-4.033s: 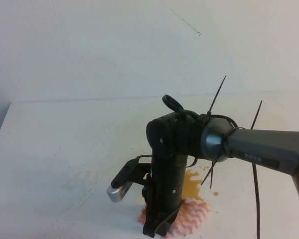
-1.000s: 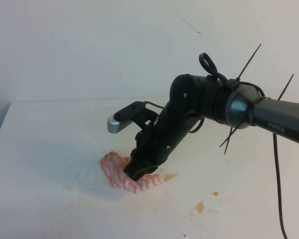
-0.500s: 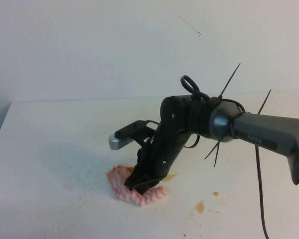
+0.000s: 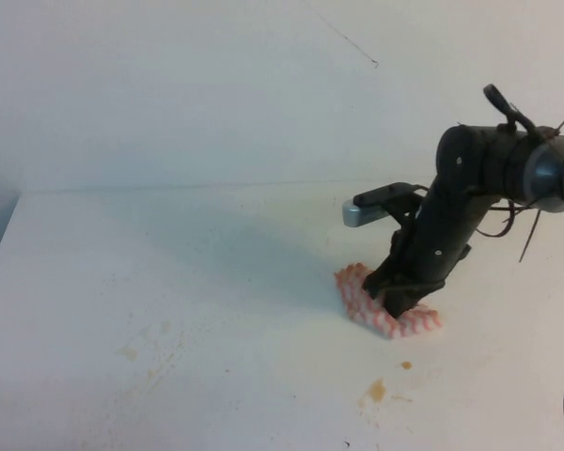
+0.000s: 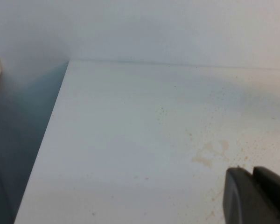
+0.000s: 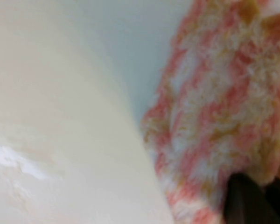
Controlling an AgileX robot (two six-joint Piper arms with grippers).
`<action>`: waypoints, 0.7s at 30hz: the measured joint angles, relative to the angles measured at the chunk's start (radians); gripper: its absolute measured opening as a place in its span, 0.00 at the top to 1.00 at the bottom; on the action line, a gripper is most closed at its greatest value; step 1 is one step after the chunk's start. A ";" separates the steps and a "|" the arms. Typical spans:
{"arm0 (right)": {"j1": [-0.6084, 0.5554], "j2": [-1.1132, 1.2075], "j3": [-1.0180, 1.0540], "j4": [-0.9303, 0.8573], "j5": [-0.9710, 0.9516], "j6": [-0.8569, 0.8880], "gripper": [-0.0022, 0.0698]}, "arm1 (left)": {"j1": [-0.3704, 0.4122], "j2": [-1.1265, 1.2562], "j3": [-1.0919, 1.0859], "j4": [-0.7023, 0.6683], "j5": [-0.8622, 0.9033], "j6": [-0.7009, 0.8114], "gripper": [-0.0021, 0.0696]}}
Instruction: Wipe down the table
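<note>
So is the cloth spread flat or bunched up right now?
Bunched: the cloth sits crumpled on the table, pinched under the shut right gripper. The left gripper hangs elsewhere over the table.

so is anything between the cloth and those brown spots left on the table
Nothing visible. The right pincer is shut on the cloth, pressing it to the table; the brown spots lie just nearer the robot across bare tabletop. The left pincer is off at the table's left, away from that path.

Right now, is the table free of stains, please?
No, a brown stain lies near the cloth held by the right end effector; the left end effector hovers elsewhere.
</note>
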 joint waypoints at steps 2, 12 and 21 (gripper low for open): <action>-0.013 -0.041 0.066 -0.007 -0.029 -0.017 0.94 | 0.000 0.000 0.000 0.000 0.000 0.000 0.97; 0.063 -0.374 0.538 0.236 -0.254 -0.250 0.94 | 0.000 0.000 0.000 0.000 0.000 0.000 0.97; 0.176 -0.412 0.779 0.386 -0.416 -0.357 0.94 | 0.000 0.000 0.000 0.000 0.000 0.000 0.97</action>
